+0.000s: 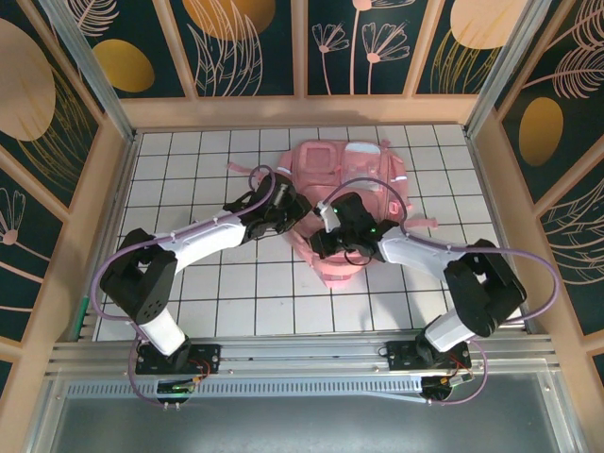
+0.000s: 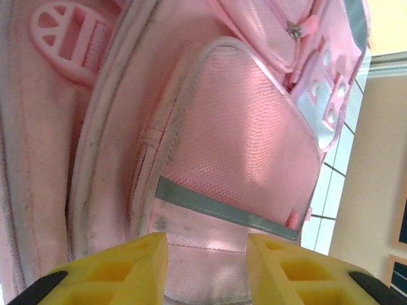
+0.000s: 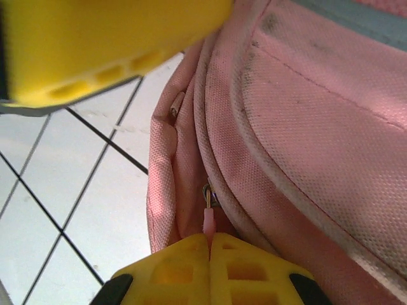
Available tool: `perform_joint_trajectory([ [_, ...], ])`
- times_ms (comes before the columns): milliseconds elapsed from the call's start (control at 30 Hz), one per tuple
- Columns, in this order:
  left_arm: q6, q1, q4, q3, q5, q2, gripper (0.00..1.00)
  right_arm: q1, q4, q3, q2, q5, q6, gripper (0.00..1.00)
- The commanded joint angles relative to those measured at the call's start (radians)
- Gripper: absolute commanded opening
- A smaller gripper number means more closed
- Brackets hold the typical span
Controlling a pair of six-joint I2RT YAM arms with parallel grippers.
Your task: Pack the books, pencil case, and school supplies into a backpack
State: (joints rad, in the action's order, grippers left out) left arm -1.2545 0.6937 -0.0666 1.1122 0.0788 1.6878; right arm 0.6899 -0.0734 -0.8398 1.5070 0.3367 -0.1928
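Note:
The pink backpack (image 1: 354, 170) lies flat mid-table. My right gripper (image 1: 324, 241) is at its near-left edge. In the right wrist view this gripper (image 3: 209, 236) is shut on the small pink zipper pull (image 3: 208, 221), which hangs from a metal slider beside the backpack's piped seam (image 3: 305, 127). My left gripper (image 1: 291, 212) is at the backpack's left side. Its yellow fingers (image 2: 206, 248) stand partly apart with nothing between them. One left finger (image 3: 95, 44) shows above the zipper. The books, pencil case and school supplies are out of view.
The white tiled table (image 1: 189, 170) is boxed in by tall walls of dark patterned panels in wooden frames. A pink strap (image 1: 425, 224) trails to the right of the backpack. An aluminium rail (image 1: 302, 363) carrying both arm bases runs along the near edge.

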Motion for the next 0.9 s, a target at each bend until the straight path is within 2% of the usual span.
perform_joint_trajectory([
  [0, 0.061, -0.006, -0.083, 0.039, -0.008, -0.002, 0.38, -0.008, -0.002, -0.057, -0.061, 0.017, -0.003, 0.0],
  [233, 0.087, -0.008, -0.127, 0.044, -0.009, -0.01, 0.39, -0.04, -0.021, -0.038, -0.048, 0.031, -0.013, 0.0],
  [533, 0.077, -0.025, -0.059, -0.024, -0.012, 0.02, 0.39, -0.039, -0.011, 0.003, -0.034, 0.065, -0.008, 0.0],
  [867, 0.115, -0.052, -0.083, -0.012, -0.036, 0.073, 0.4, -0.041, -0.031, -0.027, -0.048, 0.051, 0.001, 0.0],
])
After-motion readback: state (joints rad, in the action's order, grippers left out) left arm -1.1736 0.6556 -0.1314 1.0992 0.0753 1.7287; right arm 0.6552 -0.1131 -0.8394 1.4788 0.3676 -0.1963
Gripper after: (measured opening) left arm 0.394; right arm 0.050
